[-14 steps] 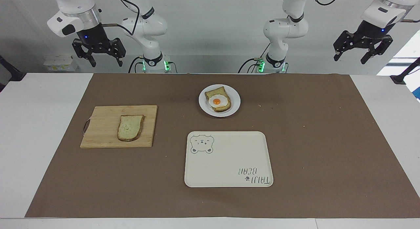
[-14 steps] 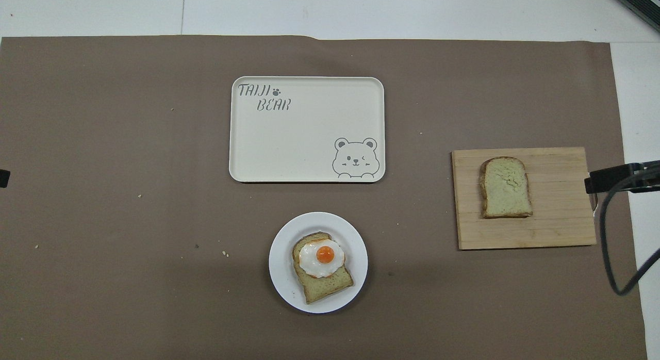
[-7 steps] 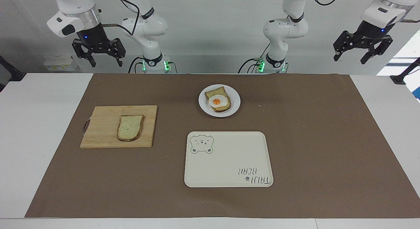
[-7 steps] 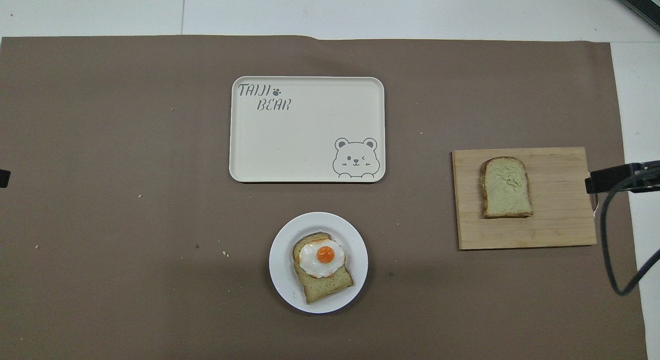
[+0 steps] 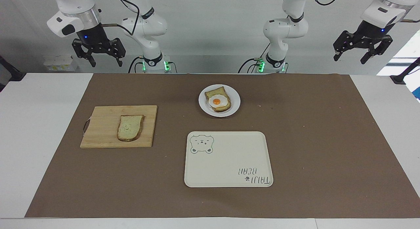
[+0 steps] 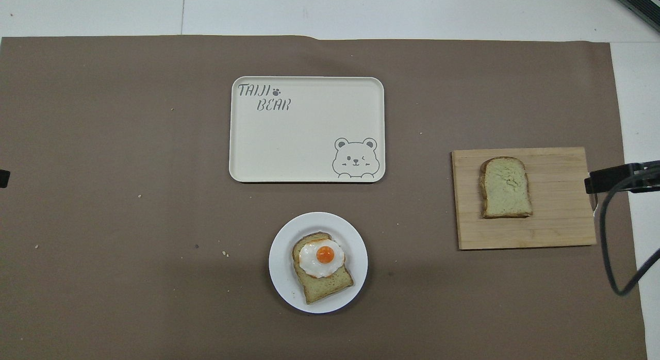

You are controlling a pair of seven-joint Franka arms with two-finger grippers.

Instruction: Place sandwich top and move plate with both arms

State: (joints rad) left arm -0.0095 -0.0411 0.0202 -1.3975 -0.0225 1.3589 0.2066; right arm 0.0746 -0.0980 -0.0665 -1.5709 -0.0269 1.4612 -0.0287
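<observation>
The sandwich top (image 5: 130, 127), a plain bread slice, lies flat on a wooden cutting board (image 5: 101, 127) toward the right arm's end; it also shows in the overhead view (image 6: 506, 187). The white plate (image 5: 203, 103) sits nearer to the robots at mid-table and holds a bread slice with a fried egg (image 5: 218, 101); the plate also shows in the overhead view (image 6: 281, 264). My right gripper (image 5: 98, 57) hangs open and empty, high over the table at its own end. My left gripper (image 5: 363, 53) hangs open and empty, high at the other end. Both arms wait.
A cream rectangular tray with a bear drawing (image 5: 228, 159) lies farther from the robots than the plate, and also shows in the overhead view (image 6: 307, 138). The cutting board (image 6: 559, 221) has a small handle at its outer end. Brown paper (image 5: 311, 140) covers the table.
</observation>
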